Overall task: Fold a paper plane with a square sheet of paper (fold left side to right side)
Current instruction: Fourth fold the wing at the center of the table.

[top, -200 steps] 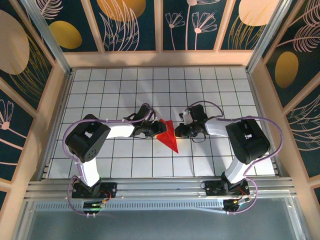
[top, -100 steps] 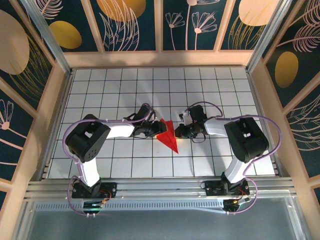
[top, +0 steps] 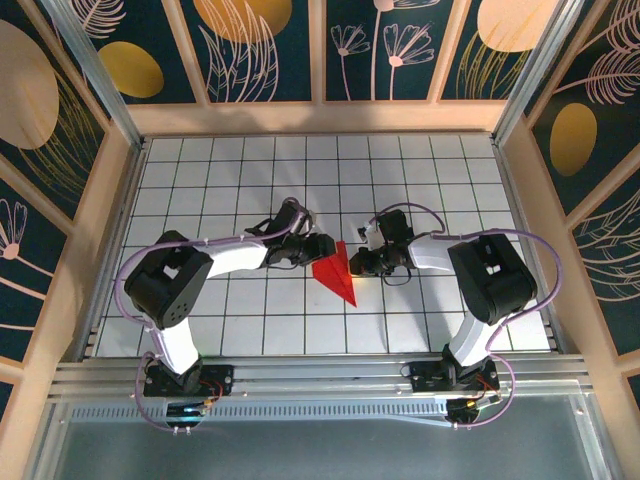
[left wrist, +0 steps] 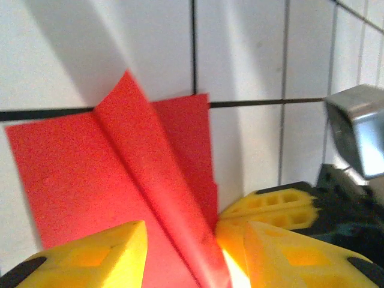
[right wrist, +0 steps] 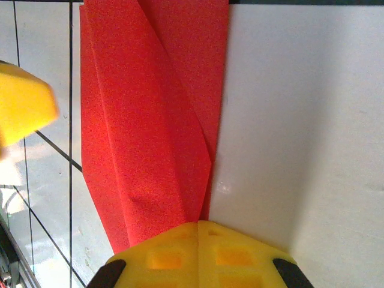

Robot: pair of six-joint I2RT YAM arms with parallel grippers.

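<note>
From above, the folded red paper (top: 335,272) is seen on the surface (top: 250,170), just beside the left claw (top: 320,247) and touched by the right claw (top: 355,264). At the left wrist, the jaws are parted halfway, the paper's raised fold between them. At the right wrist, the claw is pinched shut on the paper's edge.

Paper plane mid-table, between the two grippers

The paper plane (top: 336,272) lies on the table (top: 250,180) near its middle. The left gripper (top: 320,247) sits just behind and left of it, and the right gripper (top: 357,264) is at its right edge, apparently touching it.
</note>
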